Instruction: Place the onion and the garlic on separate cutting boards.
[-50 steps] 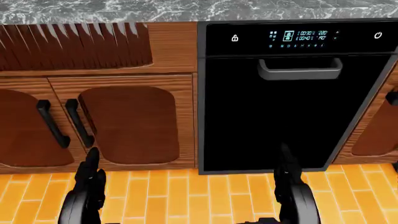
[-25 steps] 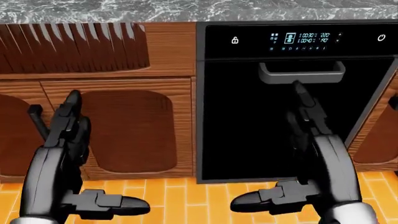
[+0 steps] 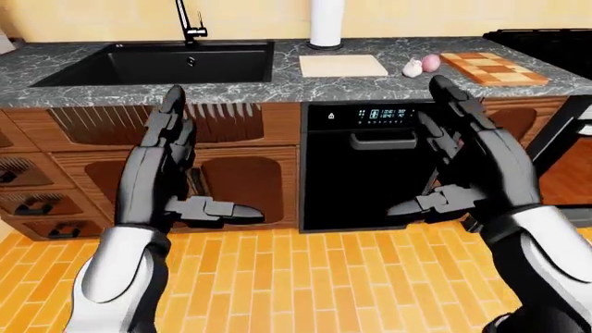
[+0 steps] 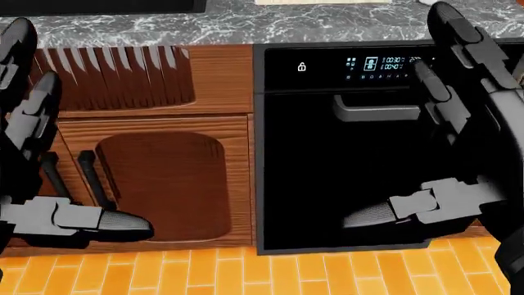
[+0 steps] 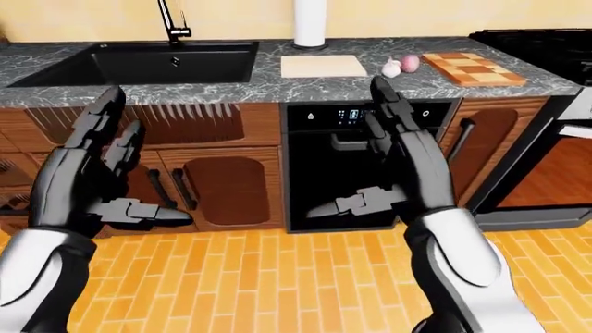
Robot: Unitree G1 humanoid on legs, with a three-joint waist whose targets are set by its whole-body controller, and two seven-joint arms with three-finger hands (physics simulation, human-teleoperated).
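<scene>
both of your hands are raised in the air with nothing in them: the left hand [image 3: 171, 173] has its fingers spread upward and its thumb stuck out sideways, and the right hand [image 3: 467, 163] mirrors it, palms turned toward each other. they hang over the orange floor [image 3: 305, 277], short of the counter [image 3: 277, 87], so this reads as a ready pose before a reach rather than a grasp.

the things you need sit on the counter toward the upper right of the left-eye view. the garlic [image 3: 411, 68] and the onion [image 3: 430, 64] lie just beside each other, perhaps touching, in the gap between the two boards. the pale cutting board [image 3: 342, 66] is to their left, just below the paper towel roll [image 3: 327, 21]; the checkered cutting board [image 3: 492, 68] is to their right. neither board carries anything yet, so the whole task is open.

that layout likely suits you: each item can go one way, one to each side. your right hand is nearer to them. the dishwasher [image 3: 370, 173] stands below that stretch of counter, and the sink [image 3: 157, 62] is well apart at the left, so you probably need to step closer and reach up first.
</scene>
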